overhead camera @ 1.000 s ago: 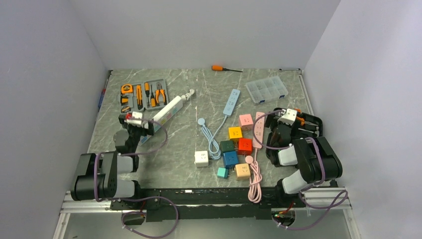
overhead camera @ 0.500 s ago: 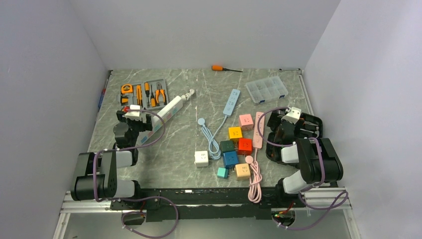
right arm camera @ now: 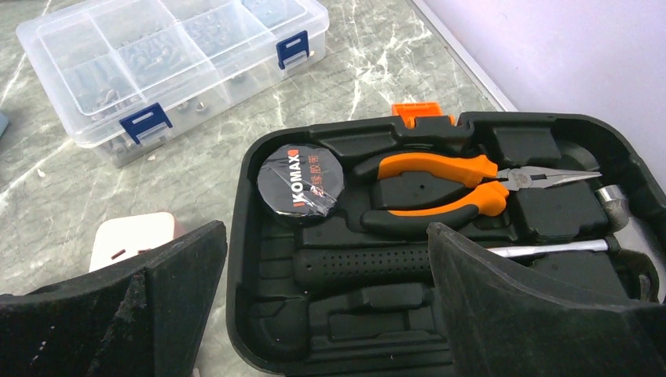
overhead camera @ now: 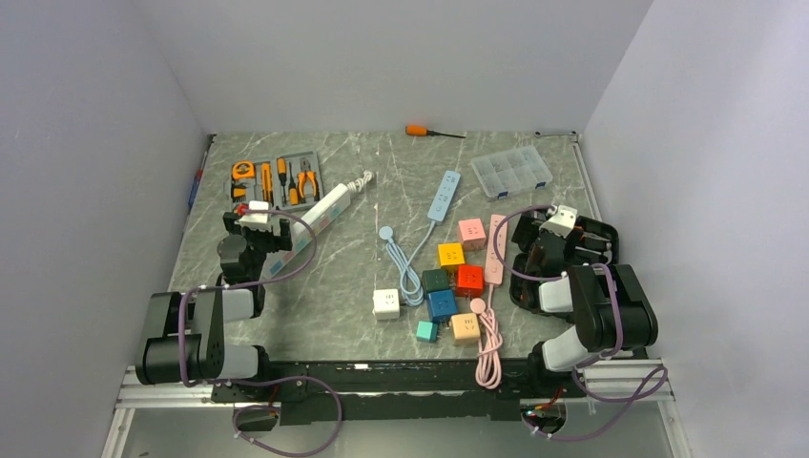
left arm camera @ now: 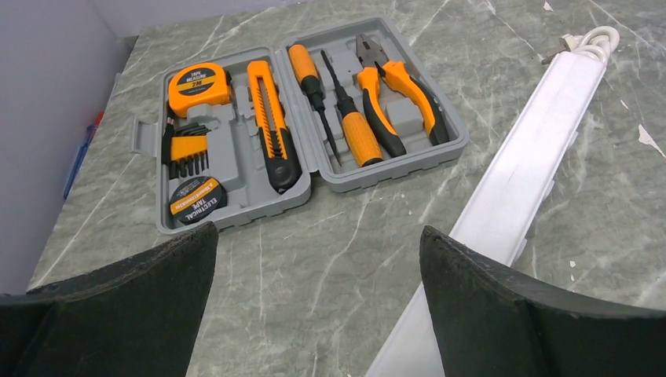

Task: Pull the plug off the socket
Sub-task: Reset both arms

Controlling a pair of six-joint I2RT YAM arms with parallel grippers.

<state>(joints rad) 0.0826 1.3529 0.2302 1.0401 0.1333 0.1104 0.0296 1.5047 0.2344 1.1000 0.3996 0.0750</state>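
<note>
A pink power strip (overhead camera: pixel 496 250) lies right of centre, and a red cube plug (overhead camera: pixel 468 280) sits against its left side. Whether the plug is seated in a socket I cannot tell. More coloured cube plugs (overhead camera: pixel 441 303) cluster beside it. A blue strip (overhead camera: pixel 444 196) and a white strip (overhead camera: pixel 320 215) lie further left. My left gripper (overhead camera: pixel 259 237) hovers open over bare table beside the white strip (left arm camera: pixel 518 173); nothing is between its fingers (left arm camera: pixel 318 259). My right gripper (overhead camera: pixel 546 239) stands open above a black tool case (right arm camera: pixel 440 259); a pale pink socket end (right arm camera: pixel 133 236) shows by its left finger.
A grey tool kit (left arm camera: pixel 306 118) with orange tools lies open at the back left. A clear compartment box (right arm camera: pixel 173 63) sits at the back right, and an orange screwdriver (overhead camera: pixel 420 131) by the back wall. The black case (overhead camera: pixel 591 243) holds pliers (right arm camera: pixel 440 184) and tape. A white cube (overhead camera: pixel 385 303) lies near the front.
A second ago the left gripper shifted slightly back and left, and the right wrist turned a little to the right. Both have stayed still since, and both stay open.
</note>
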